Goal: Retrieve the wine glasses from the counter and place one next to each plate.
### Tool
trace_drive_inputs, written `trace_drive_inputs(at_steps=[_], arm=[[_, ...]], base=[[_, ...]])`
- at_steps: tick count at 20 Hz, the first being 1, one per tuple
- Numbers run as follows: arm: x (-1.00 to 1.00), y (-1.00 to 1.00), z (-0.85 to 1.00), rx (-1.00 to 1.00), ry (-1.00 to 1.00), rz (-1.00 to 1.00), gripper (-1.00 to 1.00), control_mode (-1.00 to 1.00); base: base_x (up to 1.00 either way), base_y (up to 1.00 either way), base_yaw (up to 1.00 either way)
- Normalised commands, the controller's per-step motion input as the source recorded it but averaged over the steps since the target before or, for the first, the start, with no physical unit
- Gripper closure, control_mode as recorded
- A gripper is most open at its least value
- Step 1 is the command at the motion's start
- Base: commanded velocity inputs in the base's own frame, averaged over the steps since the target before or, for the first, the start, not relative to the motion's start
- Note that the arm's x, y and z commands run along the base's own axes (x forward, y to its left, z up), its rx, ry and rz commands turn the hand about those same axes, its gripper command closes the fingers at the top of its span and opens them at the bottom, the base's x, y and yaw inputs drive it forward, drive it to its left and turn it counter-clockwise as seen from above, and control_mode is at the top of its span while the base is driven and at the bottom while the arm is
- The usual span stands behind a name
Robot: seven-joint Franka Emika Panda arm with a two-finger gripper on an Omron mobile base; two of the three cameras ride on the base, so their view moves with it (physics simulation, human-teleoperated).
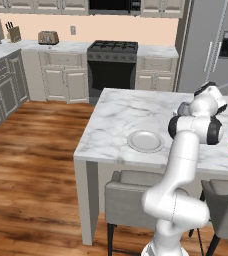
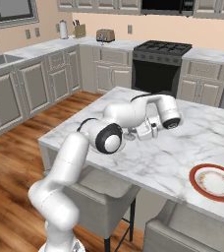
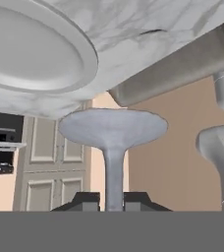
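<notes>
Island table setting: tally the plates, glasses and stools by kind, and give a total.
Round dinner plates: 2 (plain pale grey-white plate, red-orange-rimmed white plate)
Clear grey-tinted stemmed wine glass, stem in the gripper: 1
Grey upholstered stools: 2
Total: 5

Bright, even, slightly blurry rendering (soft shadows, no glare).

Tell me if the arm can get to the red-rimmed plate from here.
Probably yes. The plate lies on the same island that the arm bends over, with bare marble between them. But the end effector is shut on a glass stem, so it cannot grasp anything else.
</notes>
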Motion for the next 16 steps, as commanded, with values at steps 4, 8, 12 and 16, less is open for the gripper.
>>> trace_drive_inputs(at_steps=[4, 8, 12, 16], arm=[[0.01, 0.0, -0.38, 0.0, 0.0, 0.0, 1.0, -1.0], [0.05, 0.0, -0.53, -0.01, 0.0, 0.0, 1.0, -1.0], [0.16, 0.0, -0.44, -0.03, 0.0, 0.0, 1.0, -1.0], [0.22, -0.04, -0.49, -0.03, 0.0, 0.0, 1.0, -1.0]], base=[[0.0, 0.0, 0.0], [0.0, 0.0, 0.0], [0.0, 0.0, 0.0], [0.0, 0.0, 0.0]])
